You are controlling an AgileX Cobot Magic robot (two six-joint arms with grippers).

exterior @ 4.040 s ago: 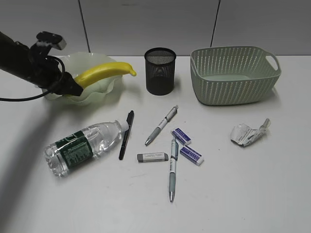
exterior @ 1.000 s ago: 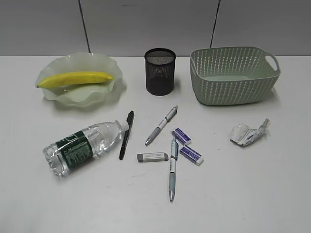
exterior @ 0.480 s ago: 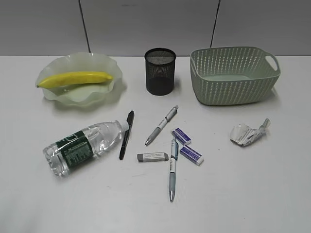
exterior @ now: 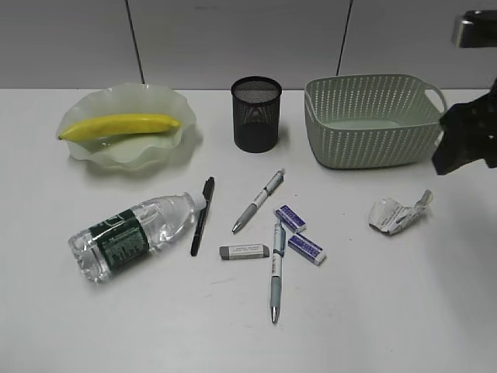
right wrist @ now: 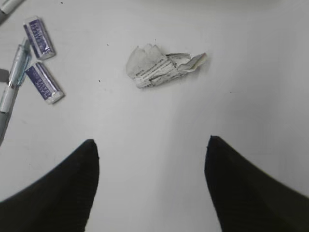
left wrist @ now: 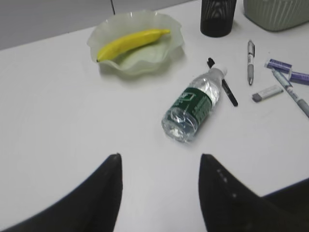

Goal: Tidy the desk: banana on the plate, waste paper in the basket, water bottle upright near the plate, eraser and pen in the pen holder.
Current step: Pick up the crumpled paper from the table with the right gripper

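Banana (exterior: 118,126) is seen lying in the plate (exterior: 167,97). Waste paper (right wrist: 163,67) lies on the bench (exterior: 388,311), near the basket (exterior: 373,140). Right pincer (right wrist: 152,186) is held above it, released, nothing gripped. Left pincer (left wrist: 160,191) is released too, empty. Water bottle (exterior: 132,235) lies on its side.

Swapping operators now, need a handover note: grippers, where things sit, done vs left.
Left gripper: open, empty, above bare desk.
Right gripper: open, empty, over the waste paper.
Done: banana on the plate.
Left: waste paper into the empty basket; water bottle lies on its side; three erasers and three pens lie loose in front of the pen holder.
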